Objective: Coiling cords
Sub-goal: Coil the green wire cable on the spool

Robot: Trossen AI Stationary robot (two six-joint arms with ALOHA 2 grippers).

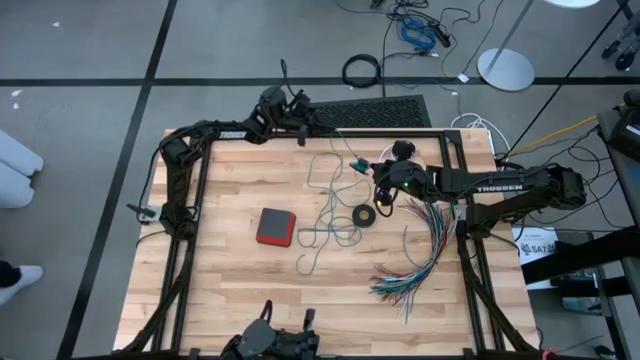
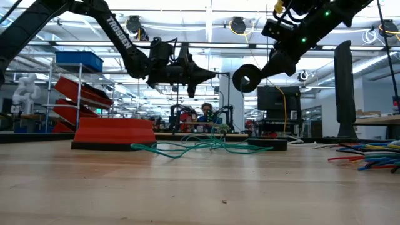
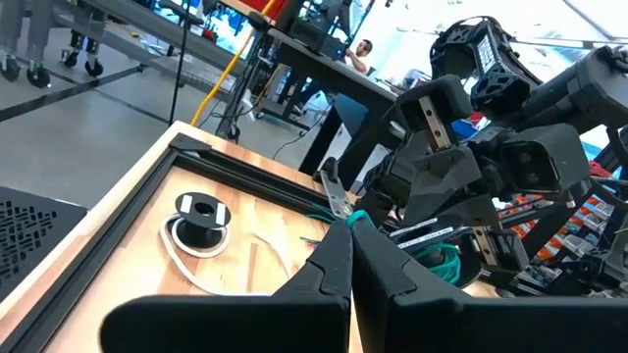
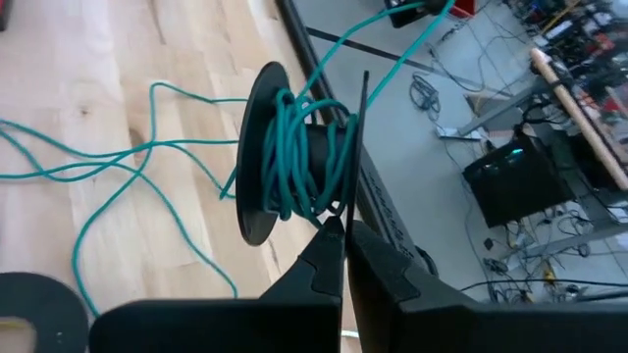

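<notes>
Right gripper [image 4: 343, 230], fingers pinched on black spool [image 4: 285, 147], up abt 1 o'clock of table; teal cord [image 4: 118, 157] only partly wound, most loose mid-table. Left gripper [image 3: 350, 235] pressed together nr 12. White cord [image 3: 191, 257] untouched at far edge, w/ own reel.

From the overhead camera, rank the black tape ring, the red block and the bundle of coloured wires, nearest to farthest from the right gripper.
Measured from the right gripper:
1. Black tape ring, just toward the table's front.
2. Coloured wire bundle, fanned out at the front right.
3. Red block, out toward the left arm's side.
</notes>
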